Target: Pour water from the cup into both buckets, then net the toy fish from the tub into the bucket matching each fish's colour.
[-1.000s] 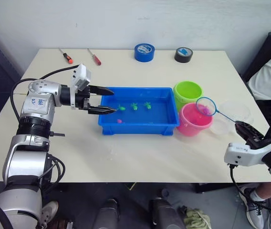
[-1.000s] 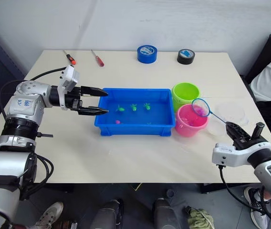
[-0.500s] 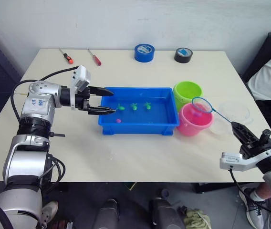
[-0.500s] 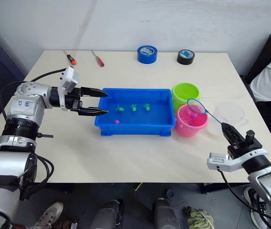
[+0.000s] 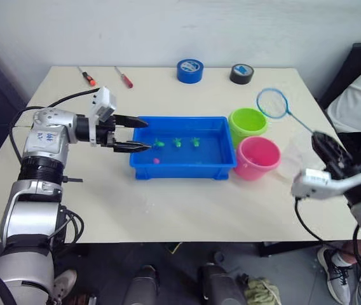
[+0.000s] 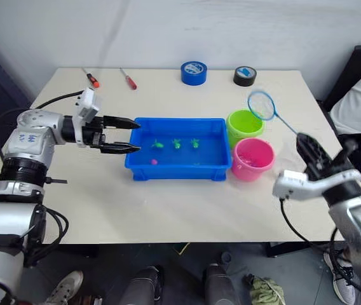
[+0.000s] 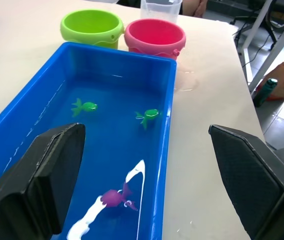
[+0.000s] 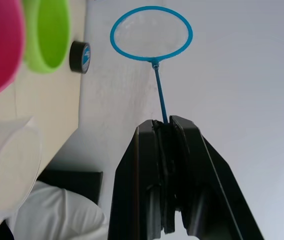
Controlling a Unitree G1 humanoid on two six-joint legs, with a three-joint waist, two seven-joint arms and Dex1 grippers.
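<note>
In the left eye view, your left gripper [image 5: 141,133] is hovering at the left end of the tub [image 5: 183,171], its two black fingers spread apart, one tip over the tub's rim and the other just at its corner, gripping nothing. Three green toy fish [image 5: 177,142] are floating in a row across the tub's middle and a magenta fish [image 5: 157,161] is sitting nearer the left front. The green bucket [image 5: 248,122] and pink bucket [image 5: 257,157] are standing just beside the tub's right end, pink nearer you. Your right gripper [image 5: 325,147] is pinching the handle of the net [image 5: 273,103], and the hoop is hanging in the air above and behind the green bucket. The clear cup [image 5: 293,159] is standing just right of the pink bucket. A blue tape roll [image 5: 190,70], a black tape roll [image 5: 242,74] and two screwdrivers [image 5: 106,77] are lying along the table's far edge.

In the right eye view, you are seeing the same layout.

In the left wrist view, the fingers [image 7: 47,175] are standing wide open with the tub's long near wall between them, touching nothing.

In the right wrist view, the fingers [image 8: 147,170] are pressed together on the net's handle, the hoop held well clear of both buckets.
</note>
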